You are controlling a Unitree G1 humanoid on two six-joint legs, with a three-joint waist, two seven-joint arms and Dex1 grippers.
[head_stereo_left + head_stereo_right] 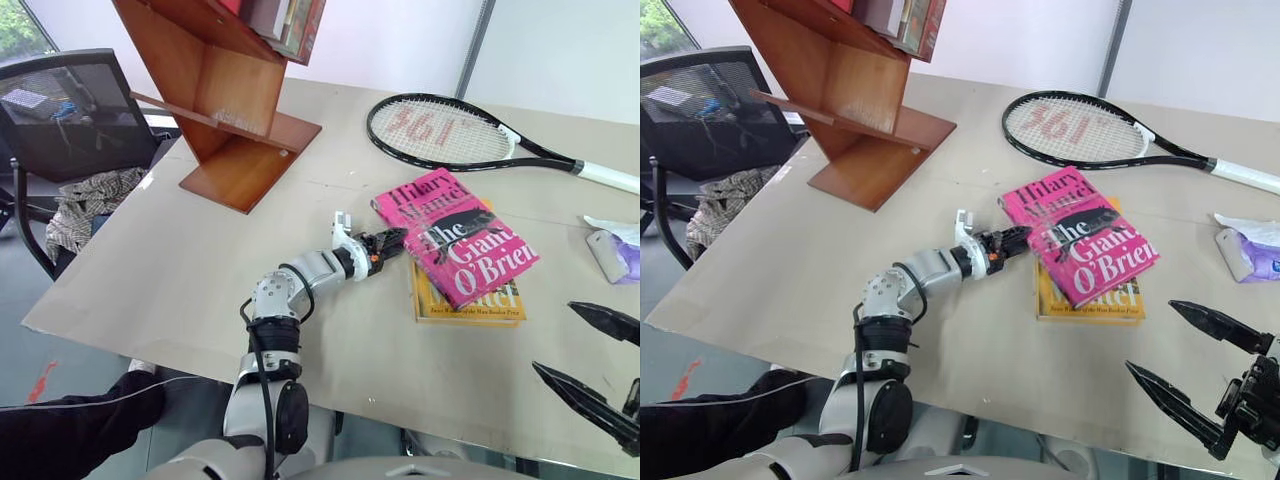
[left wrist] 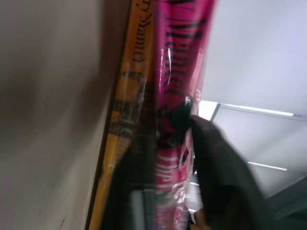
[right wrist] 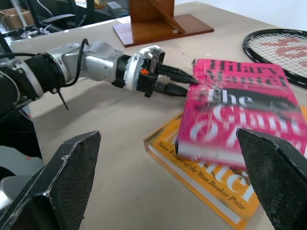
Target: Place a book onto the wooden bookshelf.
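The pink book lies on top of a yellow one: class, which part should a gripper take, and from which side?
Its left long edge. The pink book lies askew, overhanging the yellow book there, so fingers can pinch the cover from the left. The left gripper is shut on that edge.

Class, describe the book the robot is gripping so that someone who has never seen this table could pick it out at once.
Start from the tennis racket lying across the far side of the table; just nearer than its head are two stacked paperbacks. The book is the upper one, pinched at its edge by the left gripper. It is bright pink with black lettering, while the yellow-orange book lies beneath it.
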